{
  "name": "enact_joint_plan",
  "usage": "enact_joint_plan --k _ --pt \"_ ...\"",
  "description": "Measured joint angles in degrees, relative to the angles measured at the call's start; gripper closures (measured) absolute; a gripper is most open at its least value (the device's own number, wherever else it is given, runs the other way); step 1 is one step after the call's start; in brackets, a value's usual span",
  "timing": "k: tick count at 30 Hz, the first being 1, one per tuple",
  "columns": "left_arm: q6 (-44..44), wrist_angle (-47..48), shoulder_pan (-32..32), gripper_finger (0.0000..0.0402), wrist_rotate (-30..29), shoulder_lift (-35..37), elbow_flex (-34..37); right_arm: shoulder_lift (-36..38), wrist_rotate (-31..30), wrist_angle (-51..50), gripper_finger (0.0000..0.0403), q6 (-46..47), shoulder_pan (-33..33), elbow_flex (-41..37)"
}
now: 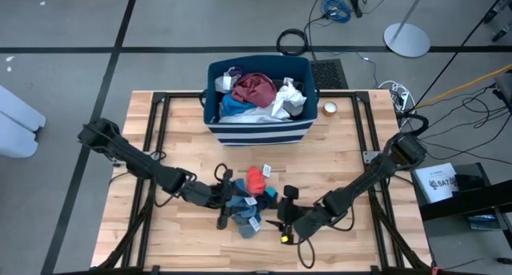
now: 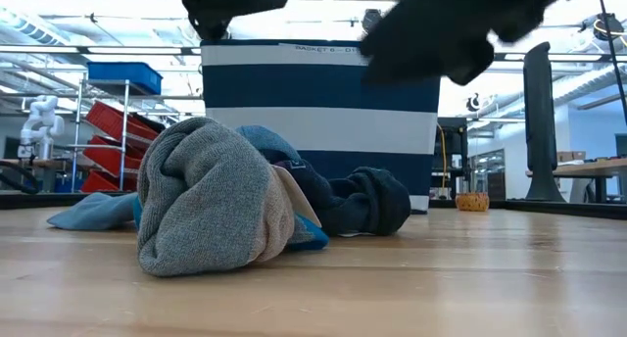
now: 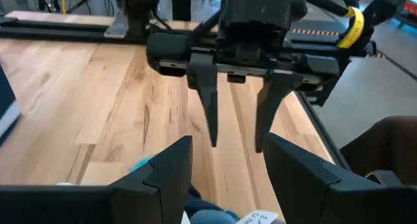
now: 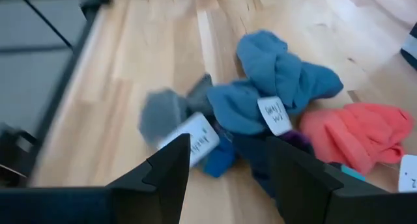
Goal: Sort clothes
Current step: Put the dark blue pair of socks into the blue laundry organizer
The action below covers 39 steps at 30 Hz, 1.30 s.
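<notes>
1. Where the table's (image 1: 160,235) front half lies between the two arms, a small heap of clothes (image 1: 244,201) rests on the wood: blue rolled pieces (image 4: 277,74), a grey sock (image 2: 211,200) and a red-orange piece (image 4: 355,133), several with white tags.
2. The left gripper (image 1: 223,197) hangs at the heap's left edge, its fingers (image 3: 166,172) spread apart with nothing between them.
3. The right gripper (image 1: 285,213) hangs just right of the heap, facing the left one; its fingers (image 4: 172,165) are parted too and hold nothing.
4. Farther back, at the table's far middle, stands the navy bin with white stripes (image 1: 258,129).
5. Inside it lie more clothes: a maroon piece (image 1: 254,88), a white piece (image 1: 284,99) and a bright blue piece (image 1: 234,107).
</notes>
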<state>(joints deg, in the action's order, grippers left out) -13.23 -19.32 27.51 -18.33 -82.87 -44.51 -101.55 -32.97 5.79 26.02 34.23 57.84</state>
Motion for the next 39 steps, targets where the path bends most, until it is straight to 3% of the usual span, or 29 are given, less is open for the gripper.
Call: enact_joint_plan --k 13,21,27,39 --pt "-7.5 0.1 1.5 0.0205 1.5 -2.3 0.0 -3.5 0.2 -1.1 0.0215 -5.7 -6.6 0.0" --pt "-7.5 0.1 3.0 0.0205 1.5 -2.3 0.0 -9.4 10.6 -2.7 0.0215 -3.0 -9.4 0.1" --pt "-7.5 0.1 3.0 0.0205 1.5 -2.3 0.0 -14.0 9.7 -3.4 0.0215 1.0 -9.5 0.5" --pt "-7.5 -0.1 3.0 0.0205 1.5 -2.3 -0.1 -11.4 13.3 -9.1 0.0221 4.4 -9.4 0.2"
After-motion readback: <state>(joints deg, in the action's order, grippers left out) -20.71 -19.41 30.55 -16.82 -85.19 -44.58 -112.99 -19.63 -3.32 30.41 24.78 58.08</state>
